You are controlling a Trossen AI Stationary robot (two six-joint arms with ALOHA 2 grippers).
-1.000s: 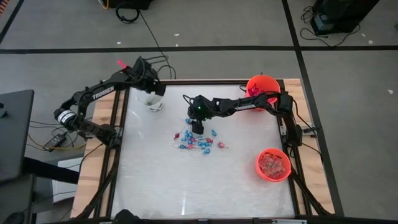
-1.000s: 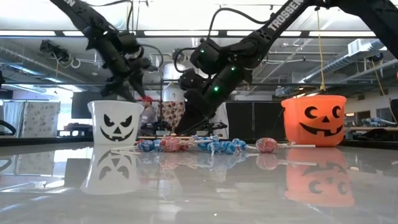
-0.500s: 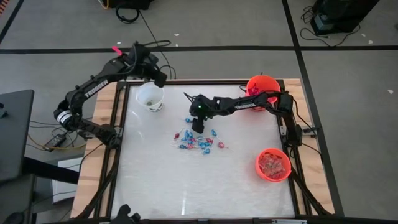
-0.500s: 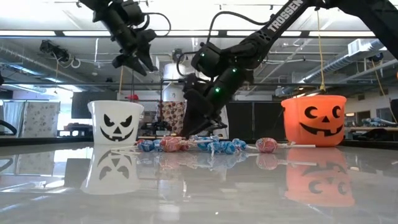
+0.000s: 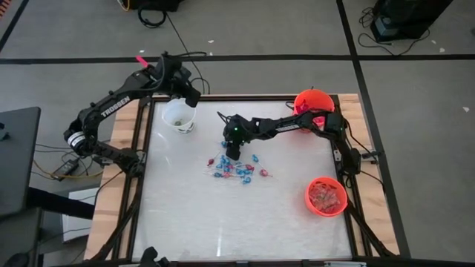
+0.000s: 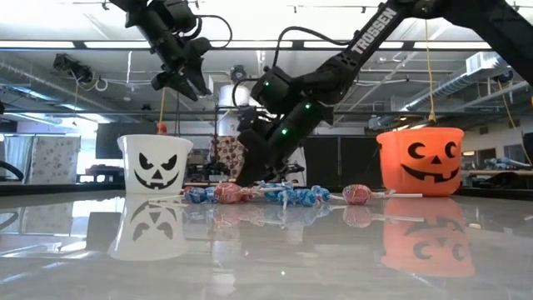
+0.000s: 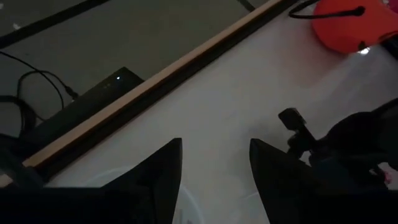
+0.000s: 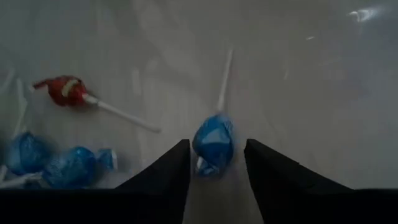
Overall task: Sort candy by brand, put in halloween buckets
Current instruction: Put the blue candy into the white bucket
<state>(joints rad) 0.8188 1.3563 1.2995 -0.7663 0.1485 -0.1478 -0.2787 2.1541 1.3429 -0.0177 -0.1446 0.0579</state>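
One blue lollipop [image 8: 213,144] lies on the counter [image 5: 237,215] between the right hand's [image 8: 216,163] narrowed fingers, not yet gripped. Light and crinkly, it should pinch best at the wrapped head. Left hand [image 6: 181,77] hovers part-open over the white bucket [image 5: 179,115].

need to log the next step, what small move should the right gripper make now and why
Probably close the right gripper the rest of the way, then lift: a blue-wrapped lollipop sits between its fingers on the table, not yet clamped as far as the wrist view shows.

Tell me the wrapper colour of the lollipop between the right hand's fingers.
Blue, the lollipop on a white stick; clearest in the right wrist view.
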